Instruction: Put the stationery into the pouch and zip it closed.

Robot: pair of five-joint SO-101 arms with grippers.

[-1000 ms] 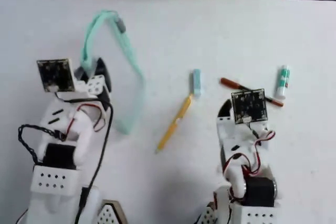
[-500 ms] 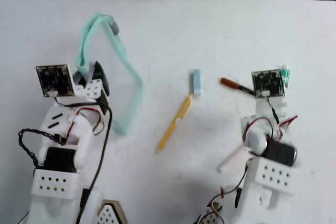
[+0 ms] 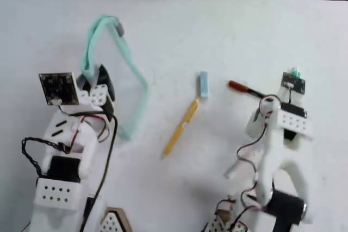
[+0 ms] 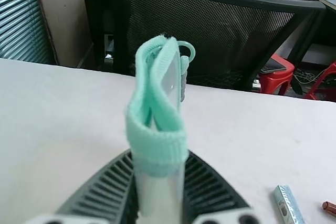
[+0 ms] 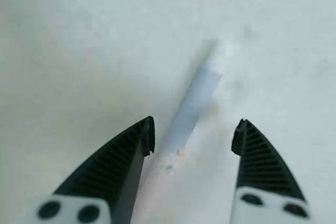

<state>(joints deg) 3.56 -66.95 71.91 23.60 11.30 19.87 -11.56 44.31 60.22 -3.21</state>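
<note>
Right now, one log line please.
left gripper shut on pouch | right gripper open over tube | pencil, eraser, pen loose on table

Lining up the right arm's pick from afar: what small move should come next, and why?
Probably lower the right claw a little and close it on the pale tube. The claw is open with one finger on each side of the tube, which lies on the table, and the left claw holds the pouch.
</note>
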